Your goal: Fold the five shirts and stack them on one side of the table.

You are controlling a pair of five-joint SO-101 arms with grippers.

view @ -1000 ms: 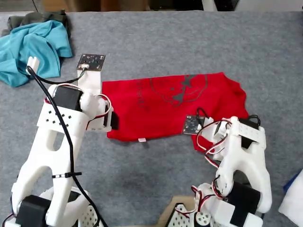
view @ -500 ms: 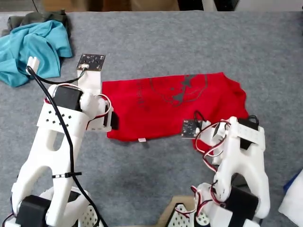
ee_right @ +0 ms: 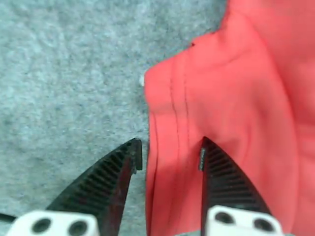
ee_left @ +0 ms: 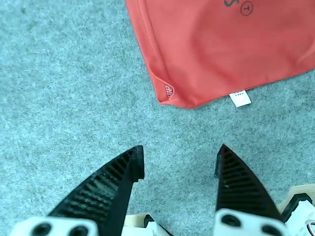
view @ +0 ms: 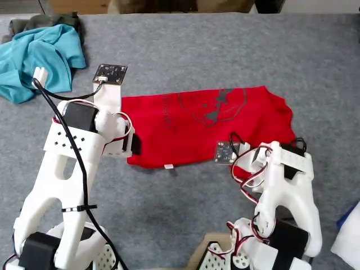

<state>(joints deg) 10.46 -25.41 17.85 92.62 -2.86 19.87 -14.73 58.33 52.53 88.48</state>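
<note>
At 5 o'clock the right arm (view: 287, 185) is seen, with its jaws parted narrowly astride an edge of the red shirt (view: 208, 124): one jaw is held over the grey tabletop (view: 225, 50), the other over red cloth, and nothing is gripped between them. Whether the cloth is touched cannot be told. At 4 o'clock, at the tabletop's edge, a white cloth (view: 349, 239) is found with a blue scrap (view: 350, 215) just beside it. At 8 o'clock the left arm (view: 73, 163) is placed, its jaws spread wide above bare tabletop, just beside the shirt's near corner at 9 o'clock and apart from it. A small white tag (ee_left: 239, 99) is shown at the shirt's near hem. The red shirt is laid flat at the centre, folded into a long band running from 9 to 3 o'clock, a dark print facing up. Far off at 10 o'clock a crumpled teal shirt (view: 39, 56) is heaped, well apart from the red one, with a dark olive garment (view: 34, 22) touching it behind.
</note>
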